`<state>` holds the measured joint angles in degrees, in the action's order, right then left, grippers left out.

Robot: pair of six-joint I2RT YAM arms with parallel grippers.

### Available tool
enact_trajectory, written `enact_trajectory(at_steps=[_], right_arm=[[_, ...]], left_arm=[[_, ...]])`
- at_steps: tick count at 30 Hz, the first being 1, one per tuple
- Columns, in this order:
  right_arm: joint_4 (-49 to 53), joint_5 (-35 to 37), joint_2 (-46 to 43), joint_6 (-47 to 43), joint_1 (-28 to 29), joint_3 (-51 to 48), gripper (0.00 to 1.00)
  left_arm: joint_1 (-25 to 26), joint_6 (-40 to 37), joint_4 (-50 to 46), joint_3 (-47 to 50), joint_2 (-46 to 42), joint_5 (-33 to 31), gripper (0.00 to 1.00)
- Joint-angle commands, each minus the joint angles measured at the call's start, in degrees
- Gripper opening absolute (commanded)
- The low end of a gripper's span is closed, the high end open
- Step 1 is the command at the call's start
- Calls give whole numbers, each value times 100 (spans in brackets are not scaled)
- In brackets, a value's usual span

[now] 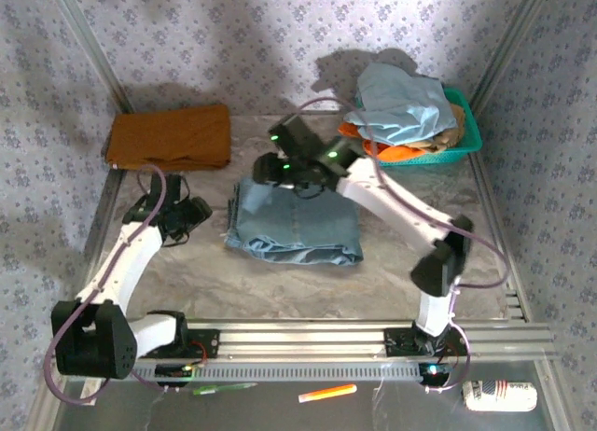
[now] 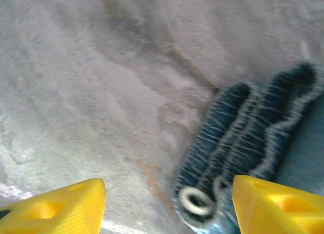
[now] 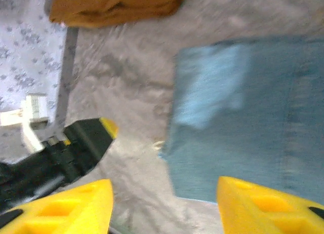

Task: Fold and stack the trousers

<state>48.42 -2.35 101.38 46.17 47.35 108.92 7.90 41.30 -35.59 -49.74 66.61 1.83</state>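
The trousers (image 1: 294, 228) lie folded into a light blue denim rectangle at the table's middle. My left gripper (image 1: 196, 213) is moving above the table just off their left edge. In the left wrist view it (image 2: 169, 209) is open, its yellow fingers (image 2: 55, 211) wide apart over bare table. The gathered waistband (image 2: 243, 138) with a white eyelet (image 2: 195, 199) lies close to the right finger, not pinched. My right gripper (image 1: 275, 168) hovers over the fold's far left corner. It (image 3: 164, 208) is open above the denim (image 3: 248, 117), with nothing between its fingers (image 3: 268, 206). The left gripper's black tip (image 3: 86, 138) shows beside it.
A mustard-brown folded cloth (image 1: 171, 137) lies at the far left corner of the table (image 1: 280, 282). A green basket (image 1: 464, 137) at the far right holds a pale blue garment (image 1: 401, 104) over orange cloth. Aluminium rails border the table's sides and near edge.
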Motion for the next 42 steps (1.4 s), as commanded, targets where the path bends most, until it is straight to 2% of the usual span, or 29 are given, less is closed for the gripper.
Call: enact_trajectory(at_steps=[1, 4, 8, 11, 16, 20, 23, 29, 34, 38, 40, 42], right_arm=[[-26, 533, -700, -167, -525, -1401, 27], [-156, 603, -1329, -162, -929, -2341, 2], [-633, 389, -1814, -67, -1327, -3500, 0], [-1045, 231, -1777, 93, -1365, -4225, 0], [-1828, -47, -1582, 404, -1233, -5328, 0], [-2258, -203, -1405, 481, -1200, -6119, 0], [-2538, -322, -1241, 435, -1281, -6462, 0], [-2570, -381, -941, 121, -1363, -6624, 0], [-2213, -589, -1208, -222, -1385, -6468, 0], [-1504, -608, -1816, -650, -1385, -5737, 10], [-1263, -566, -2013, -838, -1464, -5289, 19], [-1154, -431, -1989, -962, -1602, -4805, 22]], left_arm=[[860, -324, -634, -958, 202, -145, 65], [1619, -352, -559, -1531, 634, -244, 63], [2238, -218, -176, -1875, 1343, -6, 57], [2443, -71, 107, -1696, 1693, 210, 54], [2353, -11, 742, -568, 1839, 385, 51], [1739, -215, 1162, 419, 1733, 560, 51], [1256, -447, 1169, 575, 1765, 565, 51], [1100, -819, 844, 313, 1992, 210, 51], [1109, -875, 604, 585, 1556, -13, 55], [1150, -841, 68, 372, 812, -16, 65], [1195, -875, -221, 32, 529, 8, 70], [1222, -921, -379, -377, 443, 69, 73]])
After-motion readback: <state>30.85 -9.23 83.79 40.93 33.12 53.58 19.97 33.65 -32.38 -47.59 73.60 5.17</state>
